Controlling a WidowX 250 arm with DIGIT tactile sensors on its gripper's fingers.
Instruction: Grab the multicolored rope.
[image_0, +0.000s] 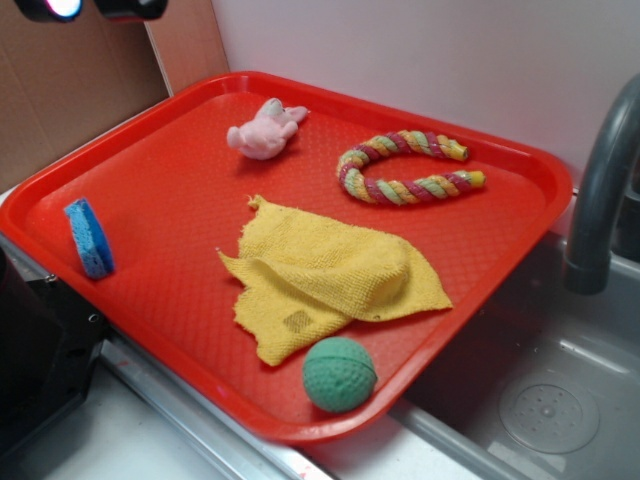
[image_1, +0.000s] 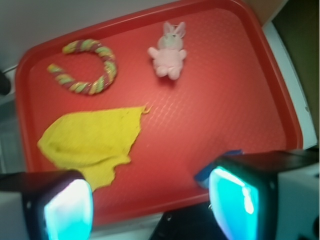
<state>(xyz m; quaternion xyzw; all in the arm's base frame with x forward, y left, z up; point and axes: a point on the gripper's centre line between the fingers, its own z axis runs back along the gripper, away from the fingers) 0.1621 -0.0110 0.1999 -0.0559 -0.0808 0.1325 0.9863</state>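
Observation:
The multicolored rope (image_0: 405, 167) lies in a U shape at the far right of the red tray (image_0: 150, 190), its open end to the right. In the wrist view the rope (image_1: 90, 67) sits at the upper left. My gripper (image_1: 150, 205) is open and empty, high above the tray's near-left edge, far from the rope. Its two cyan-lit fingertips (image_1: 67, 210) frame the bottom of the wrist view. In the exterior view only its lit tips (image_0: 90, 8) show at the top left corner.
A yellow cloth (image_0: 330, 275) lies crumpled mid-tray. A pink plush bunny (image_0: 265, 130) sits at the back. A blue sponge (image_0: 90, 238) stands at the left edge. A green ball (image_0: 340, 374) rests at the front. A grey faucet (image_0: 600, 190) and sink (image_0: 540, 400) are to the right.

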